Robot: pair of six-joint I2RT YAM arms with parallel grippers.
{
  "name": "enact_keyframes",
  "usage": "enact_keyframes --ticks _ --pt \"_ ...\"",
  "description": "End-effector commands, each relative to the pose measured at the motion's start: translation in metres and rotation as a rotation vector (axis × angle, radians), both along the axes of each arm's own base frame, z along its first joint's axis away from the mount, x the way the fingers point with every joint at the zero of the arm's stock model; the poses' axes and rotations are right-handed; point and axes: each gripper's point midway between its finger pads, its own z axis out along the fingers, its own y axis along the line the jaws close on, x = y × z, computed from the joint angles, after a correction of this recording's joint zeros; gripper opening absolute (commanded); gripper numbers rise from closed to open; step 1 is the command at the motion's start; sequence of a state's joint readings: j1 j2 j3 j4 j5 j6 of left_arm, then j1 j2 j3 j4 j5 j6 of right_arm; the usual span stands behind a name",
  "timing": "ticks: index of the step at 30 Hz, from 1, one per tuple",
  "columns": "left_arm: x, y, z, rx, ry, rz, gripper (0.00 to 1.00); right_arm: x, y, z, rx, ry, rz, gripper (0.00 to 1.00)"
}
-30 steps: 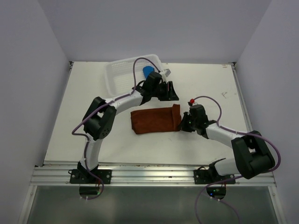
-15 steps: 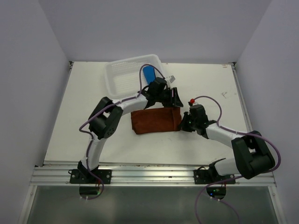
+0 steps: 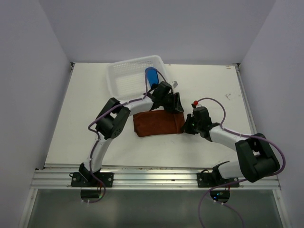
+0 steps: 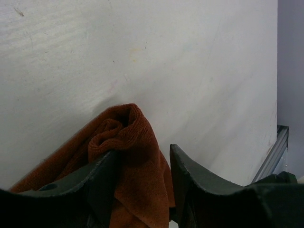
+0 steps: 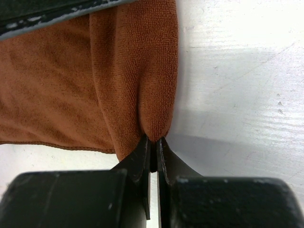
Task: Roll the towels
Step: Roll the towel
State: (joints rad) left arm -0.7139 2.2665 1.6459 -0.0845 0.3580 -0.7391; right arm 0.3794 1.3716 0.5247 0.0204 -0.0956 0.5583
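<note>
The rust-brown towel [image 3: 154,124] lies flat mid-table, its right end folded up into a thick edge. My right gripper [image 3: 186,126] is shut on that folded edge at the near right; in the right wrist view the jaws [image 5: 152,142] pinch the fold of the towel [image 5: 95,71]. My left gripper [image 3: 176,105] is down at the towel's far right corner, open, with bunched cloth [image 4: 137,166] between its spread fingers [image 4: 144,152]. The bright blue towel [image 3: 151,76] lies rolled in the white basket.
The white mesh basket [image 3: 114,78] stands at the back of the table, just behind my left arm. The table's metal rail runs along the near edge [image 3: 156,173].
My left gripper has moved from beside the basket toward the near side and down onto the brown towel's far right corner. The right gripper has held still on the fold.
</note>
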Motion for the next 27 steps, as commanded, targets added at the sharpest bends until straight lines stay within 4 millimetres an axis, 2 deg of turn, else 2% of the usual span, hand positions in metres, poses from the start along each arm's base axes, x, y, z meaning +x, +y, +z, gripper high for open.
enact_keyframes --ticks 1,5,6,8,9,13,18,22,26,27 --pt "0.012 0.002 -0.008 0.071 -0.038 0.002 0.50 0.001 -0.009 -0.004 -0.032 -0.013 -0.031 0.00" --pt "0.014 0.002 -0.019 0.151 -0.050 -0.003 0.49 0.003 -0.010 -0.001 -0.046 -0.029 -0.022 0.00" --pt "0.015 0.002 -0.016 0.168 -0.050 -0.004 0.49 0.003 -0.010 0.000 -0.051 -0.035 -0.018 0.00" --pt "0.016 0.004 -0.027 0.222 -0.055 -0.003 0.49 0.003 -0.012 0.003 -0.078 -0.049 -0.012 0.00" --pt "0.017 0.005 -0.023 0.244 -0.057 -0.001 0.48 0.004 -0.012 0.006 -0.084 -0.060 -0.011 0.00" --pt "0.022 0.015 -0.037 0.347 -0.064 0.022 0.47 0.002 -0.012 0.011 -0.137 -0.077 0.005 0.00" --pt "0.022 0.024 -0.044 0.405 -0.052 0.044 0.46 0.000 -0.002 0.017 -0.181 -0.113 0.034 0.00" --pt "0.019 0.019 -0.049 0.412 -0.043 0.060 0.45 -0.003 0.004 0.019 -0.191 -0.137 0.045 0.00" --pt "0.014 0.012 -0.052 0.438 -0.045 0.061 0.39 -0.004 0.004 0.025 -0.194 -0.158 0.041 0.00" --pt "0.012 0.011 -0.053 0.443 -0.040 0.058 0.34 -0.005 0.003 0.025 -0.198 -0.158 0.041 0.00"
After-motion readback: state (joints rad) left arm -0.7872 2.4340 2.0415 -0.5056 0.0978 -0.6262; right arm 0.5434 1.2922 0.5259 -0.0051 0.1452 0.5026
